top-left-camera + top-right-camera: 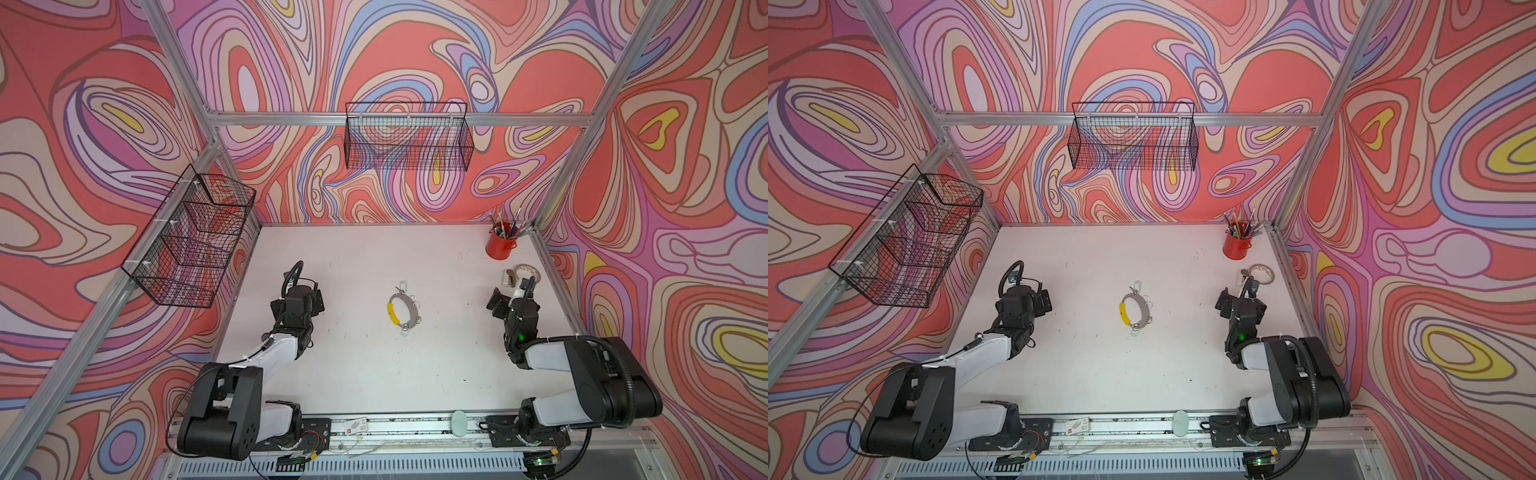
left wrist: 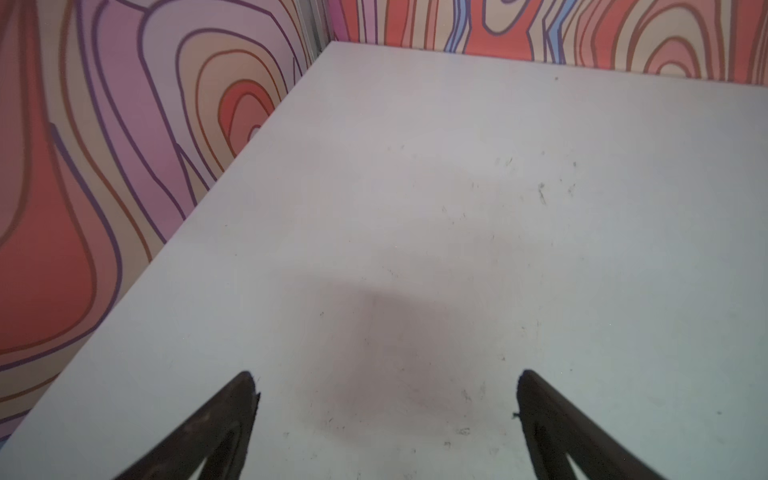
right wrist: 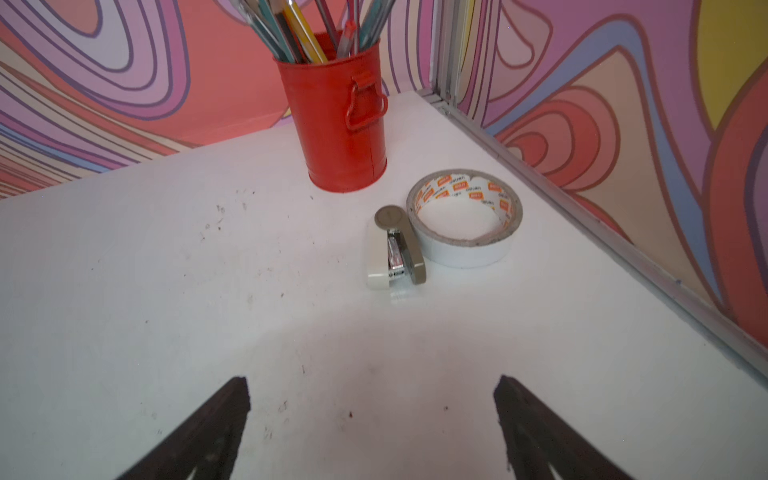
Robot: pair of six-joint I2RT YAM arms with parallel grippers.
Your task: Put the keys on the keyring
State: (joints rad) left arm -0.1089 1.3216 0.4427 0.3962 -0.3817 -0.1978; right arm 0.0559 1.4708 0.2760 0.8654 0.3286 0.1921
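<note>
Lying flat, round grey metal keyring [image 1: 412,309]

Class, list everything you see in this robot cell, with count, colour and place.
keyring: one, grey with yellow sleeve, table centre
key: one clear, pale tag, at keyring's far edge
cup: one, red, holding pens, far right corner
tape: one, whitish, near cup
stapler: one, beige, beside tape
baskets: two, black wire, back and left walls
table: one, white
left gripper: black, open, over bare table
right gripper: black, open, facing stapler
</note>
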